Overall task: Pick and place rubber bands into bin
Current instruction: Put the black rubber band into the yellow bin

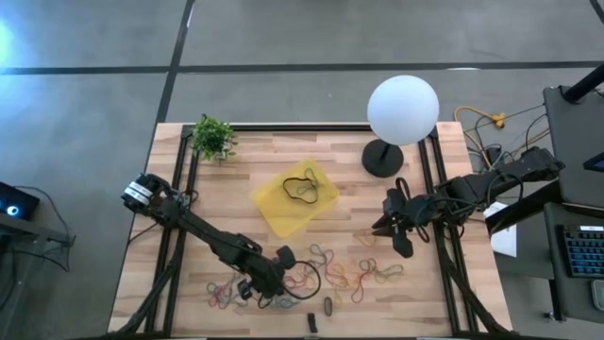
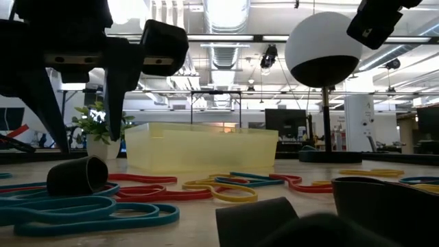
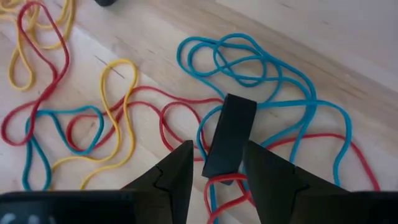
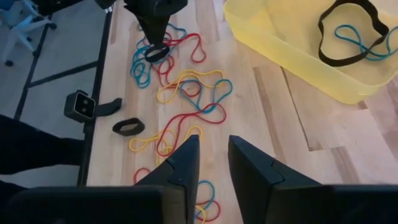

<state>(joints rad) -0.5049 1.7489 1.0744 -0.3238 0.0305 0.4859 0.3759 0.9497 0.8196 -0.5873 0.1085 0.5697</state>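
Many rubber bands [image 1: 330,269] in red, blue and yellow lie loose on the wood near the table's front edge. The yellow bin [image 1: 283,212] sits mid-table with a big black ring [image 4: 348,31] and a blue band inside. My left gripper [image 3: 217,152] is open and points down over the left end of the pile. Its fingers [image 2: 115,116] stand on either side of a small dark oblong piece [image 3: 231,134], which lies on the table [image 2: 77,177] across red and blue bands. My right gripper [image 4: 214,155] hangs to the right of the bin, narrowly open, with nothing between its fingers.
A white globe lamp [image 1: 403,109] on a black round base [image 1: 382,159] stands behind my right gripper. A small plant [image 1: 213,139] is at the far left. A second dark oblong piece [image 4: 129,127] and a small camera [image 4: 81,106] sit at the front edge.
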